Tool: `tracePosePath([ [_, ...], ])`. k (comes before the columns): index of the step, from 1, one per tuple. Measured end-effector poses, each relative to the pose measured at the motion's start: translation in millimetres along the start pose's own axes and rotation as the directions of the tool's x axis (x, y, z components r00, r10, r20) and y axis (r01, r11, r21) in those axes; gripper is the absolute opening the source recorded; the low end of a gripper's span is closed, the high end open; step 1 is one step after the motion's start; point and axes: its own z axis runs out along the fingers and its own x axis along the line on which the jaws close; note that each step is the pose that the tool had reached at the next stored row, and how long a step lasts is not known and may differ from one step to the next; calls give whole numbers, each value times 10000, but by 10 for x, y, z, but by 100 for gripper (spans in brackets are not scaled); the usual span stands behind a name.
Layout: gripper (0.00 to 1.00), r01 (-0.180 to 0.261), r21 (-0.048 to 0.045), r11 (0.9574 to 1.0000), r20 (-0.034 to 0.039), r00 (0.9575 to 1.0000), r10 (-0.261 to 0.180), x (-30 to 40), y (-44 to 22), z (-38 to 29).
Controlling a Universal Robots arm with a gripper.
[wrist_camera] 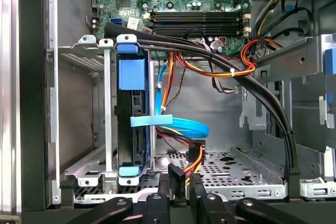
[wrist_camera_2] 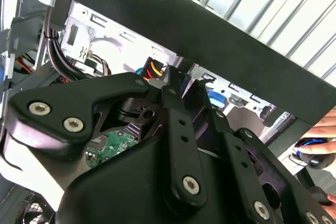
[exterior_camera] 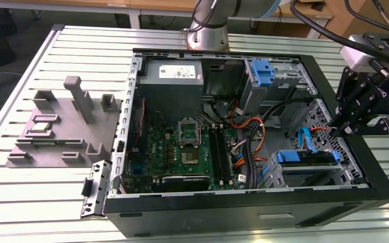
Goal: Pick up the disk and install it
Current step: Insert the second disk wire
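The disk (wrist_camera: pixel 131 129), a dark drive in a blue plastic carrier frame, stands on edge in the metal drive cage (wrist_camera: pixel 86 166) at the case's near corner. In the exterior view the disk (exterior_camera: pixel 306 157) shows as a blue-framed block low in the case, towards the exterior view's right. My gripper (exterior_camera: pixel 338 132) hangs above the case's edge on that side, apart from the disk. In the first wrist view my gripper (wrist_camera: pixel 184 184) has its black fingers close together and nothing is visibly held. A bundle of orange and yellow wires runs just behind them.
The open black computer case (exterior_camera: pixel 248 210) lies on a slatted table, with the motherboard (exterior_camera: pixel 181 147) and a grey power supply (exterior_camera: pixel 174 71) inside. A second blue bracket (exterior_camera: pixel 262 71) sits at the far side. Thick black cables (wrist_camera: pixel 252 93) cross the bay. A person's hand (wrist_camera_2: pixel 321 156) rests outside the case.
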Motion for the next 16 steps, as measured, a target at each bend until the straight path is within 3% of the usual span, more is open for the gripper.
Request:
tracePosePath([
  [12,28,0,0,10000,-1,10000,0,0,-15,0],
  [13,21,0,0,10000,0,10000,0,-1,-16,0],
  [16,21,1,8,10000,2,10000,-1,6,-5,0],
])
